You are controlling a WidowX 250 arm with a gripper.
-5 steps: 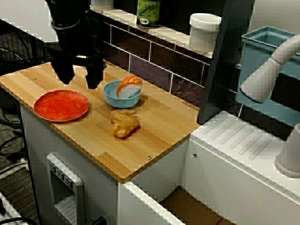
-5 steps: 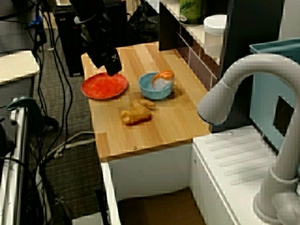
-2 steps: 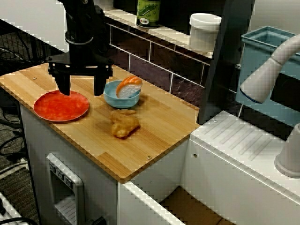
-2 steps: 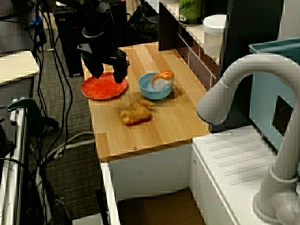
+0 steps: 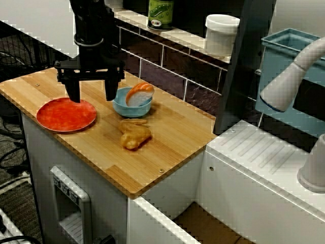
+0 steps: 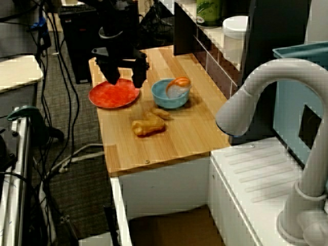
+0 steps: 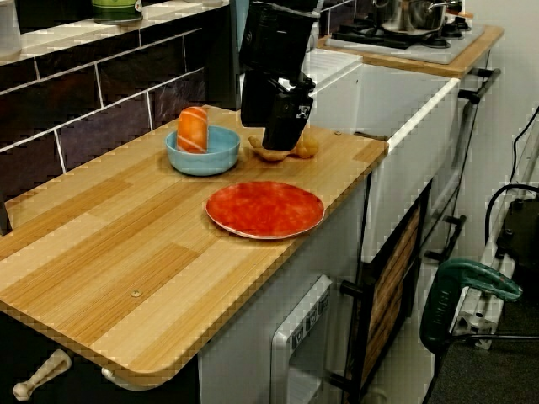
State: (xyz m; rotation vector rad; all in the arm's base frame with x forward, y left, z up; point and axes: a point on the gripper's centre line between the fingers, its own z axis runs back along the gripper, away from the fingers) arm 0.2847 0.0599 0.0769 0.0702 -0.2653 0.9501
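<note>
My black gripper (image 5: 92,96) hangs open just above the wooden counter, fingers pointing down, nothing between them. One finger stands over the right rim of the red plate (image 5: 66,114), the other close beside the blue bowl (image 5: 131,108). A salmon sushi piece (image 5: 139,94) lies in that bowl. A fried chicken piece (image 5: 134,134) rests on the wood in front of the bowl. The high view along the counter shows the gripper (image 6: 126,82) over the plate's far edge. From the counter's end, the gripper (image 7: 268,126) partly hides the chicken (image 7: 305,146) behind the plate (image 7: 264,209).
A tiled ledge behind the counter carries a green can (image 5: 161,12) and a white jar (image 5: 221,33). A dark post (image 5: 244,61) stands at the counter's right end, beside a white drainer (image 5: 264,157), a blue bin (image 5: 284,51) and a white arm (image 5: 294,71).
The gripper has moved right from over the plate towards the bowl, turned to face the front view squarely, and come a little lower. It stays open. Food and dishes are unmoved.
</note>
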